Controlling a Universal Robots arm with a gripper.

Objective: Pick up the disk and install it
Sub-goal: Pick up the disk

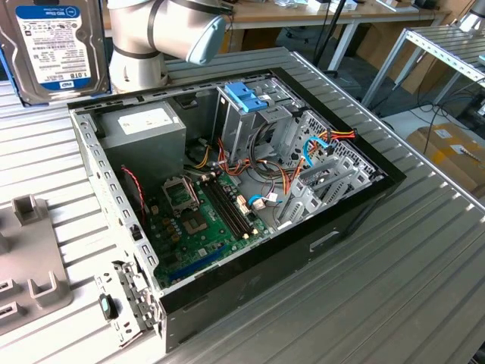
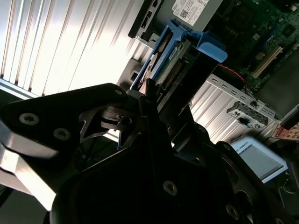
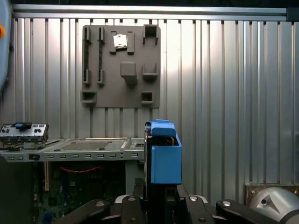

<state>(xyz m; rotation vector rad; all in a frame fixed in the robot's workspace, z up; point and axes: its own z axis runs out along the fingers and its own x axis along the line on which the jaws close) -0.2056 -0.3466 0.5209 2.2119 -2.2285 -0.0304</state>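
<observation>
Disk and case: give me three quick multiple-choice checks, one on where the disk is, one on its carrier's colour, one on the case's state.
1. Where is the disk?
A) inside the drive cage
B) in the gripper
C) on the grey plate

2. What colour is its carrier?
A) red
B) yellow
C) blue

3. How is the computer case?
A) open
B) closed by a side panel
C) upside down

Answers:
1 B: the gripper grips it in both wrist views.
2 C: the plastic framing the disk is blue.
3 A: the motherboard lies bare in the exterior view.
</observation>
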